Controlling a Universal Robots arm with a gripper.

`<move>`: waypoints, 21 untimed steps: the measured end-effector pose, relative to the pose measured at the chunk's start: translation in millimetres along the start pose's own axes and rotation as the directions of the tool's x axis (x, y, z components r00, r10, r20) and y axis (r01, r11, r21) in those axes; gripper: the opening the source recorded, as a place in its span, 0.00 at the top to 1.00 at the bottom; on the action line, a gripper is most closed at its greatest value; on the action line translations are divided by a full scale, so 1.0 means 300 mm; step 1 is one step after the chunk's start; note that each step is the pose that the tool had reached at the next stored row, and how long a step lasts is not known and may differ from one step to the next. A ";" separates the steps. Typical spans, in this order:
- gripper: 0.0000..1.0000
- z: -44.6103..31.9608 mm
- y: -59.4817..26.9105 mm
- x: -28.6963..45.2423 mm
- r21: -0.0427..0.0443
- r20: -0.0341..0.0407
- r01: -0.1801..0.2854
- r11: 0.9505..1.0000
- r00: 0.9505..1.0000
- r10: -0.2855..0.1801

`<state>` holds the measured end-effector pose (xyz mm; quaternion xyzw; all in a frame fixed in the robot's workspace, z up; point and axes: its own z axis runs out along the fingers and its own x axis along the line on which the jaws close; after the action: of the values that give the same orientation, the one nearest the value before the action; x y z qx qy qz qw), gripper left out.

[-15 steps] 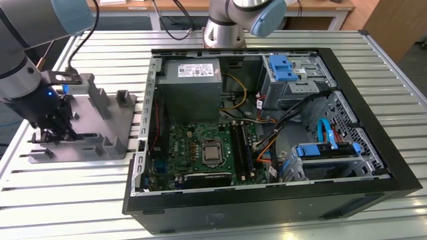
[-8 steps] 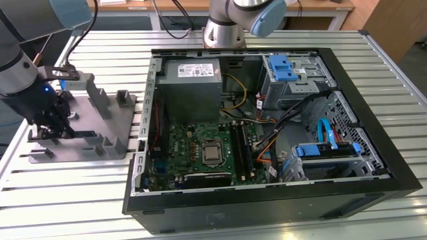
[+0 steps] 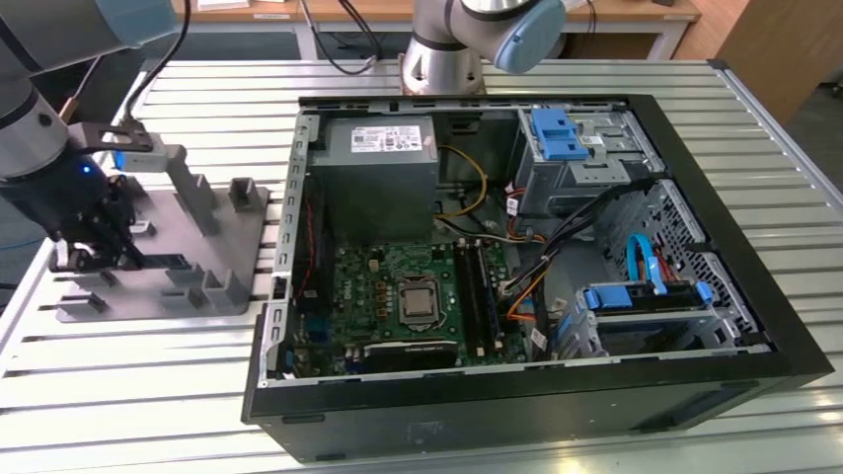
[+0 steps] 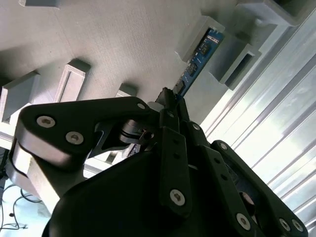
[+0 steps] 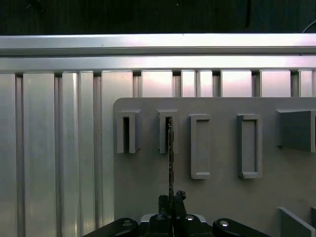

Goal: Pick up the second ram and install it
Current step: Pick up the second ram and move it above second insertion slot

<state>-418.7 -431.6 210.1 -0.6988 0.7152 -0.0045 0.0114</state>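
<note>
1. Exterior view: the gripper [image 3: 95, 255] hangs low over the grey holder plate [image 3: 248, 247] at the exterior view's left, mid-height in the frame. It is well apart from the open computer case [image 3: 527, 420] in the middle.
2. Second wrist view: the gripper [image 4: 170, 96] is clenched on the middle of the blue ram stick [image 4: 200, 59], whose far end is raised above a slotted block [image 4: 190, 42] on the plate. The hold looks to be near the middle, and a firm, even squeeze matters.
3. First wrist view: the ram stick [image 5: 170, 148] shows edge-on, a thin line from over the block [image 5: 161, 133] to the gripper [image 5: 171, 200], centred between the fingertips. A clean install probably needs a straight push into the slot, without twist, so the board does not bind.
</note>
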 end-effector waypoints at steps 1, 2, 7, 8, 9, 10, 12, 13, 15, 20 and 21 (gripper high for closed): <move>0.86 -0.003 0.000 0.000 0.000 0.000 0.000 1.000 1.000 0.000; 0.86 -0.006 0.000 0.000 0.000 0.000 0.000 1.000 1.000 0.000; 0.86 -0.023 -0.001 0.000 0.000 0.000 0.000 1.000 1.000 0.000; 0.86 -0.026 -0.001 0.000 0.000 0.000 0.000 1.000 1.000 0.000; 0.86 -0.030 -0.001 0.000 0.000 0.000 0.000 1.000 1.000 0.000; 0.86 -0.034 -0.001 0.000 0.000 0.000 0.000 1.000 1.000 0.000; 0.86 -0.042 -0.001 0.000 0.000 0.000 0.000 1.000 1.000 0.000; 0.86 -0.045 -0.001 0.000 0.000 0.000 0.000 1.000 1.000 0.000; 0.86 -0.052 -0.001 -0.001 0.000 0.000 0.000 1.000 1.000 0.000; 0.86 -0.077 -0.002 -0.001 0.000 0.000 0.000 1.000 1.000 0.000; 0.86 -0.082 -0.002 -0.001 0.000 0.000 0.000 1.000 1.000 0.000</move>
<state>-418.7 -431.6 234.8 -0.6988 0.7152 -0.0045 0.0114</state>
